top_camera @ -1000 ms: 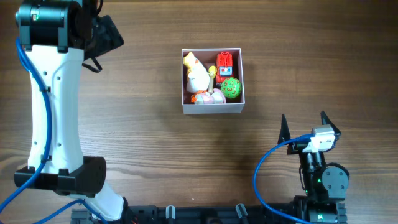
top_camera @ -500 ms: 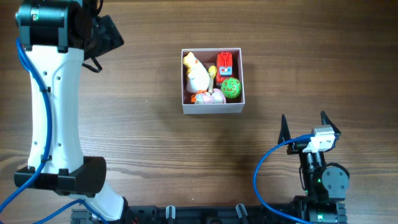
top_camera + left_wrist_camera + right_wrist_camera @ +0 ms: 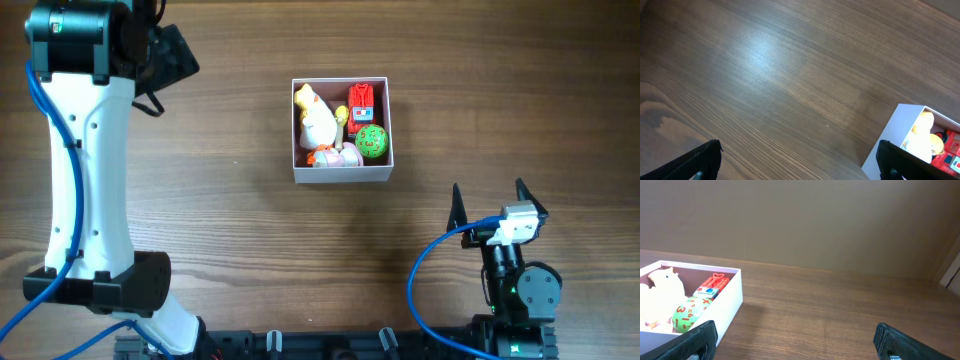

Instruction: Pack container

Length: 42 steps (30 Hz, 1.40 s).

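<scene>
The container (image 3: pixel 343 174) is a square white box with a pink inside, at the middle of the table. It holds a white duck-like toy (image 3: pixel 317 120), a red toy (image 3: pixel 361 104), a green ball with markings (image 3: pixel 372 142) and small pink and orange pieces. It also shows in the left wrist view (image 3: pixel 892 135) and the right wrist view (image 3: pixel 729 302). My left gripper (image 3: pixel 800 162) is open and empty, high over bare table left of the container. My right gripper (image 3: pixel 490 197) is open and empty, near the front right, apart from the container.
The white left arm (image 3: pixel 85 160) runs along the table's left side. A blue cable (image 3: pixel 425 265) loops at the right arm's base near the front edge. A beige wall (image 3: pixel 800 220) stands behind the table.
</scene>
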### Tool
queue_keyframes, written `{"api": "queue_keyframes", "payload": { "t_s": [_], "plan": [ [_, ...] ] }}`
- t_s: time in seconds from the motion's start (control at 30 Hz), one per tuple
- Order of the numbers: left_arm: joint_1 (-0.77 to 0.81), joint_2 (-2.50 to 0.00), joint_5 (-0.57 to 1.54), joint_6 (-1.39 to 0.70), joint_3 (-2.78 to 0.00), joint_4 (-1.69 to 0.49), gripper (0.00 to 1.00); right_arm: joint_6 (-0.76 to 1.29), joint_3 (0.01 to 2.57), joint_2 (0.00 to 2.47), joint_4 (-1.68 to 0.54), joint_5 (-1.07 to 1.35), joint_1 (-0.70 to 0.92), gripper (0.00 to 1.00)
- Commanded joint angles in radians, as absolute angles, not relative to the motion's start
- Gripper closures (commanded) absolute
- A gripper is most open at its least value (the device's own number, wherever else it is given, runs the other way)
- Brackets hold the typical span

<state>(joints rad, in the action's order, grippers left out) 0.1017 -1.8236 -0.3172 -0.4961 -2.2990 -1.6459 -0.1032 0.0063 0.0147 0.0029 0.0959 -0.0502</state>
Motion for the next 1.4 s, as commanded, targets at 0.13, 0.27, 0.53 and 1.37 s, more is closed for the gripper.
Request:
{"api": "queue_keyframes", "payload": {
  "t_s": [0.13,0.27,0.53,1.37],
  "plan": [
    [0.099,-1.833,-0.304,-0.51,-2.304,-1.642,0.0,-0.113,0.005,0.004,0.003,0.076,-0.044,0.0],
    [0.099,-1.833,-0.275,-0.509,-2.304,-1.547,0.0,-0.113,0.005,0.004,0.003,0.076,-0.044,0.0],
    [0.104,-1.829,-0.268,-0.373,-2.295,-1.332,0.0,-0.113,0.005,0.004,0.003,0.076,-0.044,0.0],
    [0.142,-1.335,-0.121,-0.16,-1.546,-0.634,0.0,-0.113,0.005,0.004,0.003,0.076,-0.044,0.0]
  ]
}}
